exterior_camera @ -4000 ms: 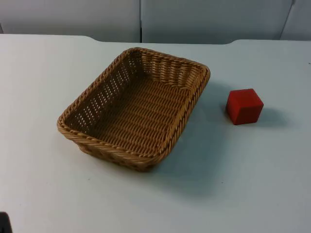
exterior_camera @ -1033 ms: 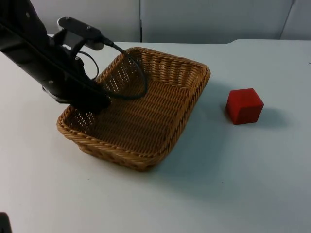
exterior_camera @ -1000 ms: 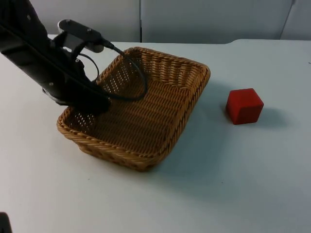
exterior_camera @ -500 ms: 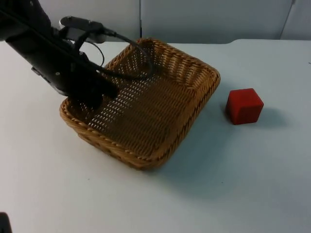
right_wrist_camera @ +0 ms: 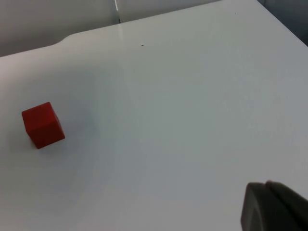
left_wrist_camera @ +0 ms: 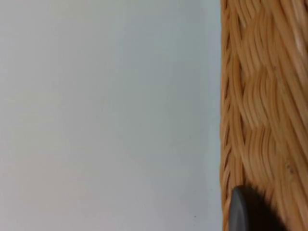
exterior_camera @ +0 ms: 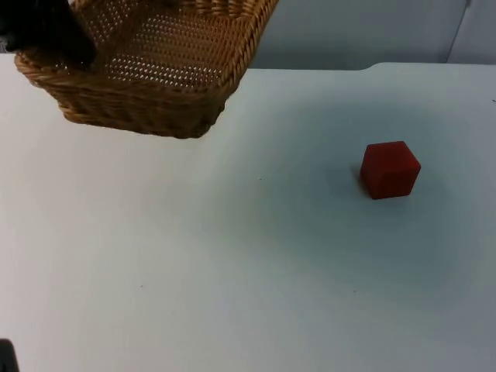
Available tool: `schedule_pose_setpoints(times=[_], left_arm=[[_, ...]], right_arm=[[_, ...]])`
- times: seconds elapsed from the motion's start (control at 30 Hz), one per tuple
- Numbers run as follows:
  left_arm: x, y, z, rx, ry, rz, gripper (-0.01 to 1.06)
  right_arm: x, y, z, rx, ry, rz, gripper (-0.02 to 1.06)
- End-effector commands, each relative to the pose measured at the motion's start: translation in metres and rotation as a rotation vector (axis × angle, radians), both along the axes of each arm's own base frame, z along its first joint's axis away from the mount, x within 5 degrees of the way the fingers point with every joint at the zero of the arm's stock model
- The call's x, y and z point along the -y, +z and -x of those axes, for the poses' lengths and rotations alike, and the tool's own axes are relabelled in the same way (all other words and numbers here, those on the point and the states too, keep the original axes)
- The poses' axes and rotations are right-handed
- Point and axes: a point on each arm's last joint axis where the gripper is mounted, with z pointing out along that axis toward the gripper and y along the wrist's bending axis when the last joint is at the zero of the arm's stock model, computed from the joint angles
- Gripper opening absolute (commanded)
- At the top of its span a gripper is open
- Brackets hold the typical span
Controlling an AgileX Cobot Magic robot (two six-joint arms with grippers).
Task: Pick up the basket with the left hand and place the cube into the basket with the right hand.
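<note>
The woven wicker basket [exterior_camera: 155,70] hangs in the air over the table's far left, tilted, with its open inside towards the camera. My left gripper [exterior_camera: 54,39] is shut on the basket's left rim; in the left wrist view one black fingertip [left_wrist_camera: 245,211] presses against the wicker wall [left_wrist_camera: 264,96]. The red cube [exterior_camera: 390,169] sits on the white table at the right, apart from the basket. In the right wrist view the cube [right_wrist_camera: 43,125] lies well away from my right gripper [right_wrist_camera: 272,209], whose arm waits.
The white table top [exterior_camera: 248,263] stretches bare between basket and cube. The grey partition wall [exterior_camera: 349,31] closes the far edge.
My left gripper has lifted the basket off the table, up and to the far left. The cube has not moved.
</note>
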Motion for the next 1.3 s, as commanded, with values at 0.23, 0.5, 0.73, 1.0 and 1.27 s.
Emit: schedule_pose_setpoints(times=[0.23, 0.5, 0.73, 1.0, 1.27], left_arm=[[0.009, -0.001, 0.011, -0.072, -0.010, 0.104, 0.00], [0.009, -0.001, 0.011, -0.071, -0.018, 0.104, 0.00], [0.009, -0.001, 0.012, -0.075, -0.024, 0.102, 0.00], [0.004, -0.021, 0.018, -0.105, -0.014, 0.028, 0.00], [0.002, -0.032, 0.022, -0.113, -0.009, 0.005, 0.00]], right_arm=[[0.000, 0.000, -0.001, 0.011, 0.007, -0.003, 0.00], [0.000, 0.000, -0.001, 0.015, 0.007, -0.002, 0.00], [0.000, 0.000, -0.001, 0.015, 0.007, -0.002, 0.00], [0.000, 0.000, -0.001, 0.015, 0.007, -0.002, 0.00], [0.000, 0.000, -0.001, 0.015, 0.007, -0.002, 0.00]])
